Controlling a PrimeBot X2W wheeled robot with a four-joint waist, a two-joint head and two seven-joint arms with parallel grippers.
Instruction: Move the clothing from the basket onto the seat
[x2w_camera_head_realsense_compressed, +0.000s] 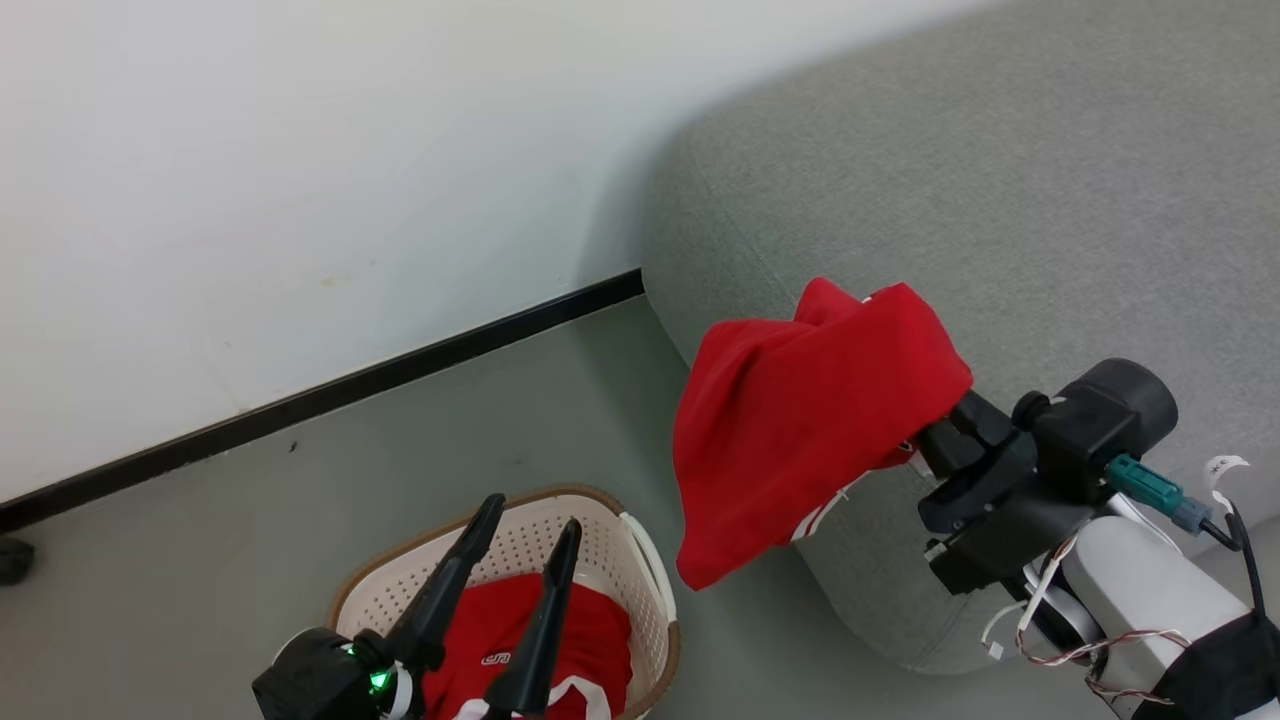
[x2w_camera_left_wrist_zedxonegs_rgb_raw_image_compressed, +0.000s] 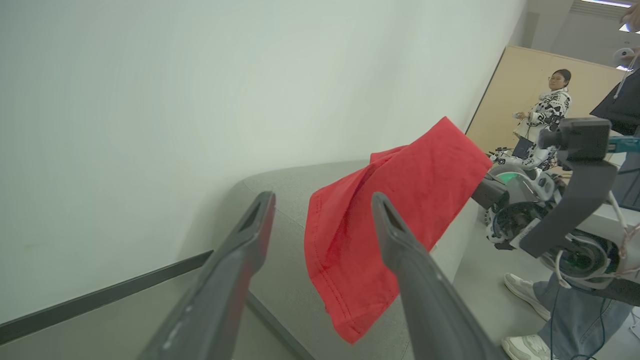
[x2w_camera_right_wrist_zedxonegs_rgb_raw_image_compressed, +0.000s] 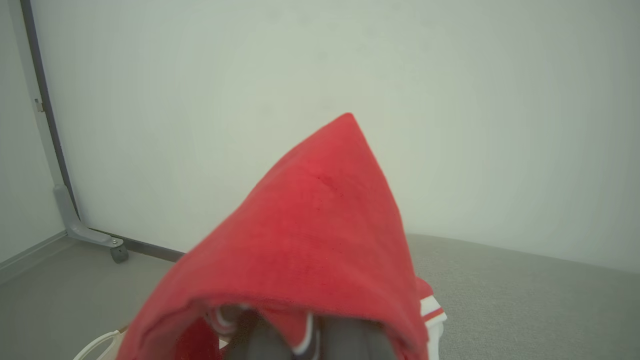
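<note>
Firstly, the left claw (x2w_camera_head_realsense_compressed: 532, 512): two dark fingers spread wide, nothing between them, pointing up and away.
- Directly under its fingers: the basket (x2w_camera_head_realsense_compressed: 385, 598) on the floor (x2w_camera_head_realsense_compressed: 250, 500), holding a red garment (x2w_camera_head_realsense_compressed: 595, 635) with a small white logo.
- Beyond its fingertips: bare floor, a black skirting (x2w_camera_head_realsense_compressed: 400, 372) and a white wall (x2w_camera_head_realsense_compressed: 300, 150).
- To its right: the held garment (x2w_camera_head_realsense_compressed: 810, 420), red with white-striped trim. It is draped over the right claw (x2w_camera_head_realsense_compressed: 950, 440), which is clamped on it. Its hem hangs clear of the floor at the seat's rounded corner; contact with the cushion cannot be told.
- Right forearm: rises from the lower right, wrist angled up-left.
- Past the right claw: the seat (x2w_camera_head_realsense_compressed: 1050, 200), its grey top bare.
- Behind the right arm: a standing person (x2w_camera_left_wrist_zedxonegs_rgb_raw_image_compressed: 547, 107), well apart, and nearer legs in jeans (x2w_camera_left_wrist_zedxonegs_rgb_raw_image_compressed: 575, 310).
</note>
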